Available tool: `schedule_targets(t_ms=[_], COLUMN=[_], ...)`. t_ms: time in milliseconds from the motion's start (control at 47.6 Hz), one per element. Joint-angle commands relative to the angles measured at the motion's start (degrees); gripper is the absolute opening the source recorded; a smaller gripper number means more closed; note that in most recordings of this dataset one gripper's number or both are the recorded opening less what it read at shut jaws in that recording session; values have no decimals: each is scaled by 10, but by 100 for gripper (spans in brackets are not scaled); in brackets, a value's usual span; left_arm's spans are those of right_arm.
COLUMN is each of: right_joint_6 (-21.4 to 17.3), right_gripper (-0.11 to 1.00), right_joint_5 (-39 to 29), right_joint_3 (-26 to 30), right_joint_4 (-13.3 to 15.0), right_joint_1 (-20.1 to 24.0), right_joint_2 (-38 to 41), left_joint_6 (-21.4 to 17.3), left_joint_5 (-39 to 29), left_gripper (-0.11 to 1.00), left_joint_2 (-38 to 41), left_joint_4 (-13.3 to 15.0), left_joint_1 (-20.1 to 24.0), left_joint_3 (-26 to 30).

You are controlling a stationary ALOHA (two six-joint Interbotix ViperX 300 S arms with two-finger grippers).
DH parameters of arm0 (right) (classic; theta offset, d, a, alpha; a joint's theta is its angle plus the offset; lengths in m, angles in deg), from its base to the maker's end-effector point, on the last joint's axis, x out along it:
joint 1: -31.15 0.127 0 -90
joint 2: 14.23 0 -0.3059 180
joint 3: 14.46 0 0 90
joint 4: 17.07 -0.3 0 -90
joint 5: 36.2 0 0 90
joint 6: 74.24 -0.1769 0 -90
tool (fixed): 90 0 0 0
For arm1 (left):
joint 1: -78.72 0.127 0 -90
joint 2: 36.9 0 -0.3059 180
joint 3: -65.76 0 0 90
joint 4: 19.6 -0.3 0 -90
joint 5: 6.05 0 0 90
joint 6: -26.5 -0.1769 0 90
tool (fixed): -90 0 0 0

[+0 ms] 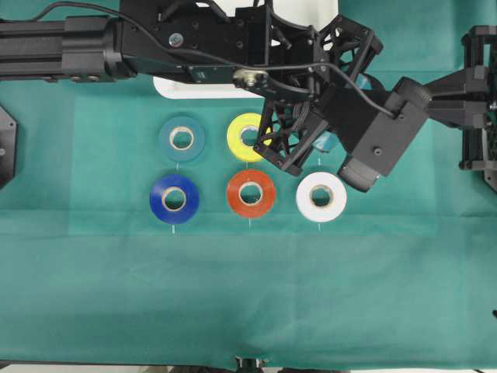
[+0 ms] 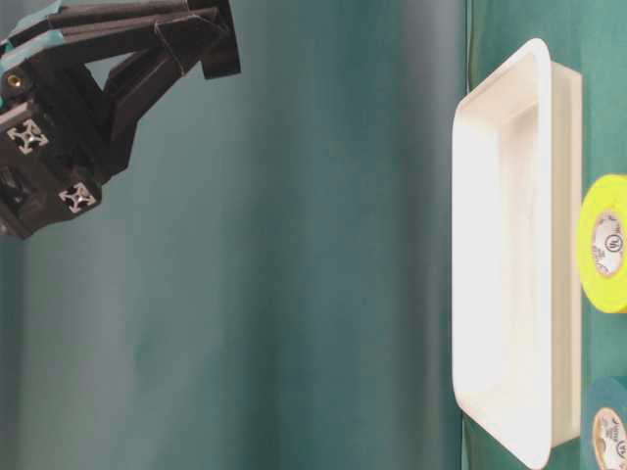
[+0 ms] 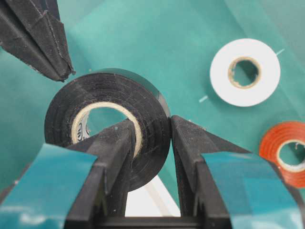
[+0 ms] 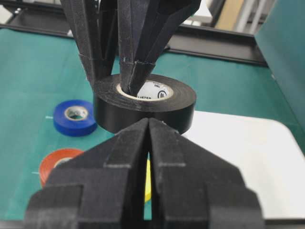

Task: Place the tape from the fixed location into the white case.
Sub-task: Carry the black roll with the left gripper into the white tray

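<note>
A green cloth (image 1: 248, 295) covers the surface. On it lie five rolls of tape in two rows: a teal roll (image 1: 182, 138) and a yellow roll (image 1: 243, 137) in the far row, with a dark blue roll (image 1: 174, 199), an orange roll (image 1: 250, 194) and a white roll (image 1: 321, 196) nearer. All lie flat, apart from each other.

Glossy black tape (image 3: 143, 109) with a cardboard core; smooth white plastic case (image 2: 509, 264); matt green cloth (image 1: 248, 295).
</note>
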Motion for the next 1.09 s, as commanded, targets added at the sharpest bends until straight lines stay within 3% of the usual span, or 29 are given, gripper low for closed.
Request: schedule_targets(t_ms=[0,189,714,1072], right_joint_6=[0,1,1,2], right_gripper=[0,0,0,0], right_joint_5=[4,5,5,3], right_joint_3=[10,10,11,11], right_joint_4=[1,1,2,2], right_joint_1=[-1,-1,-1,-1], right_joint_2=[2,2,2,1], left_joint_6=[1,1,2,2], left_joint_5=[2,3,7,6], left_gripper=[21,21,21,21], left_joint_2=[-34,-34,-35,-37], left_joint_4=[-2,-2,-1,-1], left_joint_1=[-1,13,107,117], left_joint_3=[11,12,13,11])
